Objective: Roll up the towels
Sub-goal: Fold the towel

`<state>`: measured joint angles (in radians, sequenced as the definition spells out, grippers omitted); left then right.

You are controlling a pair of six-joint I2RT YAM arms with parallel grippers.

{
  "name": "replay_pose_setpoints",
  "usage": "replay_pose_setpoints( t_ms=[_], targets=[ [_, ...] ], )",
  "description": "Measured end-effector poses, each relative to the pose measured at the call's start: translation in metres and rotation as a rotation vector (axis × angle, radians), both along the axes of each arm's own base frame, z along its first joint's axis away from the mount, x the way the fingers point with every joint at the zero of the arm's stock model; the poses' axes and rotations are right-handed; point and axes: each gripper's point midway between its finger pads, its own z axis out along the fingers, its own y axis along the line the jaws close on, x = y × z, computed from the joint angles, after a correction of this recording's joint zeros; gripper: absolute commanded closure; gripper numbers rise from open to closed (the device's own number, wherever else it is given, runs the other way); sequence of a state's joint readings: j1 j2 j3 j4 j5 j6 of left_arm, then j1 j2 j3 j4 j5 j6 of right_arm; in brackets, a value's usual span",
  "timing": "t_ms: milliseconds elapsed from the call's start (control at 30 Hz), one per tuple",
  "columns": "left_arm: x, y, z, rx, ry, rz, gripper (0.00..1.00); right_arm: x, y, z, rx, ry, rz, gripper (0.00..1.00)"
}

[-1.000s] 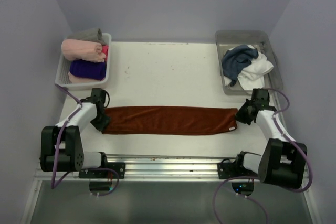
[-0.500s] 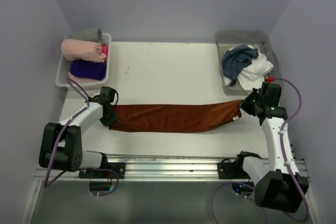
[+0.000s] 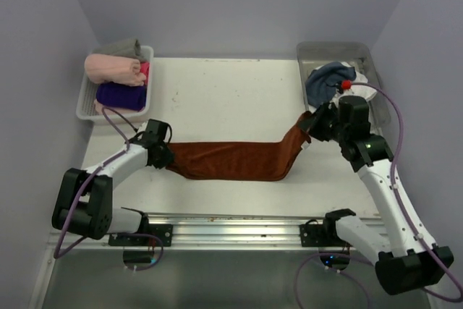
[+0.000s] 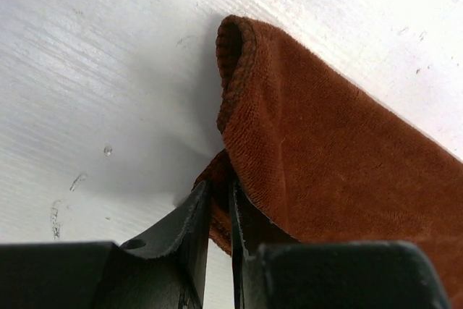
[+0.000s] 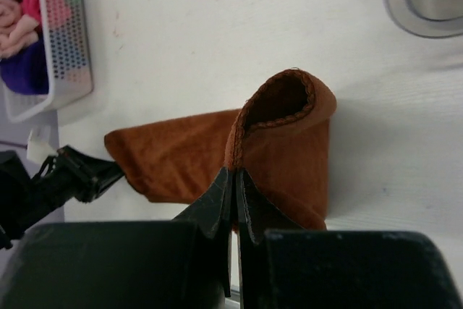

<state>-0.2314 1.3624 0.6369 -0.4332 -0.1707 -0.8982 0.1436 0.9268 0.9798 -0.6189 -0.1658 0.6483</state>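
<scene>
Centrally, a rust-brown towel [image 3: 239, 161] stretches across the lower middle of the overhead view, on a white table [image 3: 231, 92]. Most of its length lies flat. Its right end climbs off the surface toward the upper right, and its left end is bunched into a small fold.

At the left end, the left gripper [image 3: 165, 155] sits low against the table, its jaws nearly together and pinching the towel's folded edge. In the wrist view the cloth curls up and away from the fingertips toward the right of the frame. The left arm [image 3: 123, 164] reaches from the lower left corner, bent low and angled inward.

At the right end, the right gripper [image 3: 309, 122] is clamped tight on the raised corner, and the towel hangs in a loop just beyond its fingertips. The right arm [image 3: 387, 193] rises tall from the lower right and leans toward the centre.

Behind it, in the upper right, a grey tray [image 3: 376, 63] holds a crumpled dark slate-blue towel [image 3: 325, 81]. In the upper left, close behind the left arm, a white basket [image 3: 87, 106] holds a pale pink roll [image 3: 112, 69] and a deep purple roll [image 3: 119, 95].
</scene>
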Motion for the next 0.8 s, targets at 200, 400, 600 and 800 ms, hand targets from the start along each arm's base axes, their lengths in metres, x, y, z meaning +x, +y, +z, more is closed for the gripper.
replay_pose_setpoints(
  t_ms=[200, 400, 600, 800],
  targets=[
    [-0.016, 0.001, 0.002, 0.000, 0.027, -0.006, 0.80, 0.003, 0.082, 0.013, 0.020, -0.019, 0.193, 1.00],
    [-0.043, 0.011, 0.001, 0.042, 0.106, 0.004, 0.80, -0.004, 0.157, 0.009, 0.008, -0.005, 0.357, 1.00],
    [-0.045, 0.011, 0.000, 0.043, 0.113, 0.003, 0.81, 0.002, 0.166, 0.007, -0.008, -0.017, 0.345, 1.00],
    [-0.045, 0.007, -0.001, 0.045, 0.106, -0.016, 0.81, 0.012, 0.132, 0.021, -0.036, -0.058, 0.241, 1.00]
  ],
)
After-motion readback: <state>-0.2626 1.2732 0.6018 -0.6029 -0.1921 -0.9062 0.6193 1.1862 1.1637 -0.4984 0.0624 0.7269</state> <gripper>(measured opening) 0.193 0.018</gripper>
